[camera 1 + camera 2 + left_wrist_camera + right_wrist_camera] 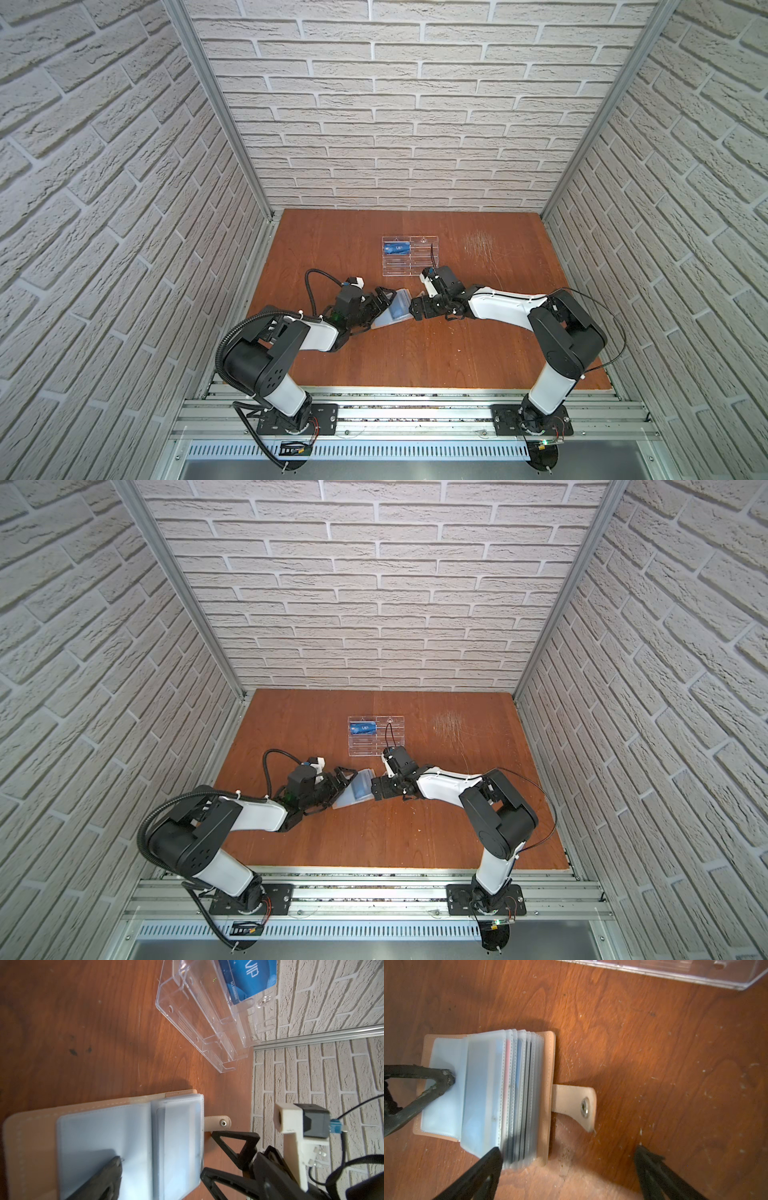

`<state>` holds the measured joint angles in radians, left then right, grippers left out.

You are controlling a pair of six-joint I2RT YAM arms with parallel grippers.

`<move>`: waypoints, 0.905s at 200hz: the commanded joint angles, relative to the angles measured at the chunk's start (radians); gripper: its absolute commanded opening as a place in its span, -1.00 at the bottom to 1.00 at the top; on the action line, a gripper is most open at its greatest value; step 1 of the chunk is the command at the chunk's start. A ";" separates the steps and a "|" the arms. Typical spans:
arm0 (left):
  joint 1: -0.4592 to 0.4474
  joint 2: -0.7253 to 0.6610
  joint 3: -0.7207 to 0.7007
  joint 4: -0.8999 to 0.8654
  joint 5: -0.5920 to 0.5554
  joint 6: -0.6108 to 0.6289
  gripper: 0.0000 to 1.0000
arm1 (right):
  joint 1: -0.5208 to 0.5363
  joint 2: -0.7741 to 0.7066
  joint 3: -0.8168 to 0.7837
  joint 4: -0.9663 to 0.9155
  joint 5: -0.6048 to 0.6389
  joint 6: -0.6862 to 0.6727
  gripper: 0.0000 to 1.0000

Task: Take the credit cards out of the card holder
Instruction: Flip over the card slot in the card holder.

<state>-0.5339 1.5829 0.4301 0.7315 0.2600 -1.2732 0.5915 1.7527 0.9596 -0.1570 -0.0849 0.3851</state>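
Card holder [390,316] open, long axis diagonal

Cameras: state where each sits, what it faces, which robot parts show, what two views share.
Both top views: high over the base rail, looking down on the table; both arms, left gripper, right gripper.
Left wrist: on the left arm, facing card holder and clear rack; own fingertip, right gripper.
Right wrist: on the right arm, over the card holder; own open gripper, left fingertip.
Wrist views share the snap strap.

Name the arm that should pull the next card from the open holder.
Likely right. The left gripper pins the card holder open; the open right gripper has a fingertip at its sleeve edges.
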 commanded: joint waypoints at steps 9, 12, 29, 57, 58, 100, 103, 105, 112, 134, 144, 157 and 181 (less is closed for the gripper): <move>-0.008 -0.012 -0.023 -0.050 -0.014 0.028 0.96 | 0.007 -0.006 0.017 -0.029 0.023 -0.014 0.99; -0.008 -0.012 -0.023 -0.051 -0.015 0.028 0.96 | 0.007 -0.006 0.018 -0.029 0.025 -0.014 0.99; -0.008 -0.013 -0.021 -0.050 -0.014 0.029 0.96 | 0.007 -0.004 0.018 -0.030 0.030 -0.014 0.99; -0.009 -0.012 -0.019 -0.050 -0.013 0.028 0.97 | 0.010 0.001 0.018 -0.029 0.031 -0.011 0.99; -0.009 -0.012 -0.019 -0.050 -0.014 0.029 0.96 | 0.010 0.001 0.018 -0.029 0.029 -0.011 0.99; -0.017 -0.011 -0.021 -0.050 -0.018 0.028 0.96 | 0.022 0.007 0.025 -0.027 0.025 -0.009 0.99; -0.018 -0.011 -0.021 -0.051 -0.018 0.029 0.96 | 0.022 0.009 0.026 -0.026 0.025 -0.009 0.99; -0.018 -0.011 -0.021 -0.050 -0.018 0.028 0.96 | 0.023 0.010 0.025 -0.026 0.025 -0.009 0.99; -0.018 -0.012 -0.024 -0.051 -0.019 0.028 0.96 | 0.025 0.010 0.025 -0.025 0.022 -0.009 0.99; -0.023 -0.015 -0.028 -0.052 -0.023 0.028 0.96 | 0.031 0.007 0.025 -0.023 0.022 -0.011 0.99; -0.022 -0.013 -0.029 -0.050 -0.025 0.029 0.96 | 0.031 0.008 0.025 -0.023 0.022 -0.011 0.99; -0.022 -0.007 -0.028 -0.045 -0.024 0.028 0.96 | 0.033 0.011 0.027 -0.022 0.021 -0.012 0.99; -0.025 0.008 -0.028 -0.029 -0.019 0.022 0.96 | 0.034 0.010 0.027 -0.022 0.021 -0.014 0.99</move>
<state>-0.5468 1.5772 0.4294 0.7235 0.2485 -1.2572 0.6144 1.7561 0.9672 -0.1699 -0.0723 0.3840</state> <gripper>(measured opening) 0.982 0.995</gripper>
